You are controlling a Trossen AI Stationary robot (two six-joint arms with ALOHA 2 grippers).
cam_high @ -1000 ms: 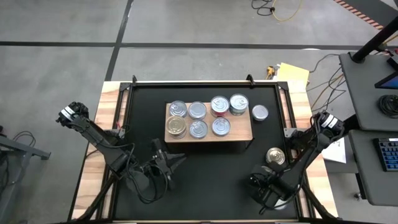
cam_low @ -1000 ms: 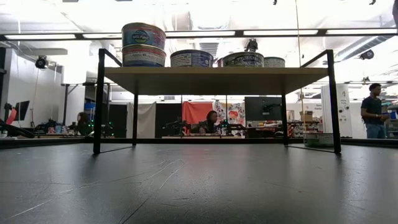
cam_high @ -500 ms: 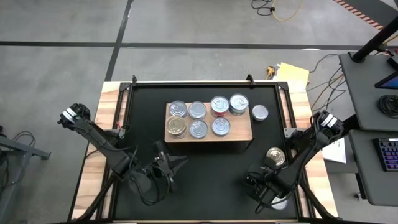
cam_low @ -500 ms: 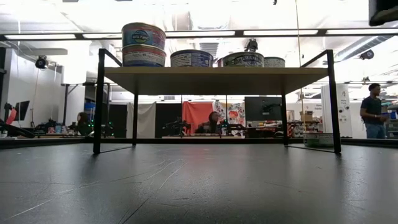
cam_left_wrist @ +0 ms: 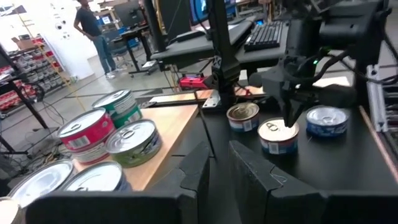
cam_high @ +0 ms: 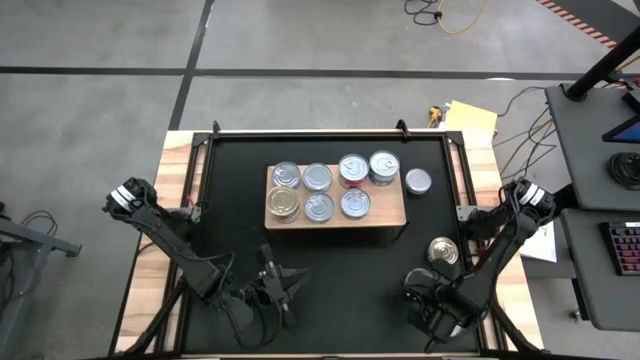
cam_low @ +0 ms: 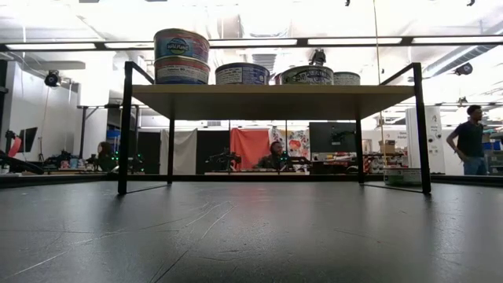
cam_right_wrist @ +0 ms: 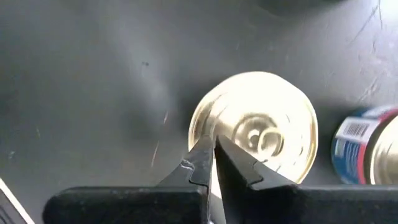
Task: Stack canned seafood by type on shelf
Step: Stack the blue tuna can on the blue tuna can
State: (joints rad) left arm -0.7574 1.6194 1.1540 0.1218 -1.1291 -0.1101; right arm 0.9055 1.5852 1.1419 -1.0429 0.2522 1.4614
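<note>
At the lower left of the high view the left arm reaches in from the table's left edge, and the left gripper [cam_high: 290, 274] hovers over bare black mat [cam_high: 340, 280] below the shelf, its fingers nearly together with only a narrow slit between them and nothing held. Moving right to the centre of the frame, the light-wood shelf [cam_high: 385, 215] shows seven tin lids from above: a silver one [cam_high: 286, 175] and a gold one [cam_high: 283, 202] at its left end, three more silver lids toward the middle, then a tin with a red side label [cam_high: 352, 169] and a green-sided one [cam_high: 384, 166] at the upper right. In the low view the leftmost place shows two tins stacked, the top tin [cam_low: 181, 44] with a blue band whose writing is too small to read. Just off the shelf's right end a lone silver tin [cam_high: 418, 181] sits on the mat. Farther right and lower, a gold-lidded tin [cam_high: 443, 251] stands on the mat, and at the lower right the right gripper [cam_high: 440, 312], pinched closed and empty, hangs directly over another gold-lidded tin [cam_right_wrist: 261, 134], with a blue-labelled tin [cam_right_wrist: 367, 146] just beside it showing a barcode. In the left wrist view the tin labels are not legible.
</note>
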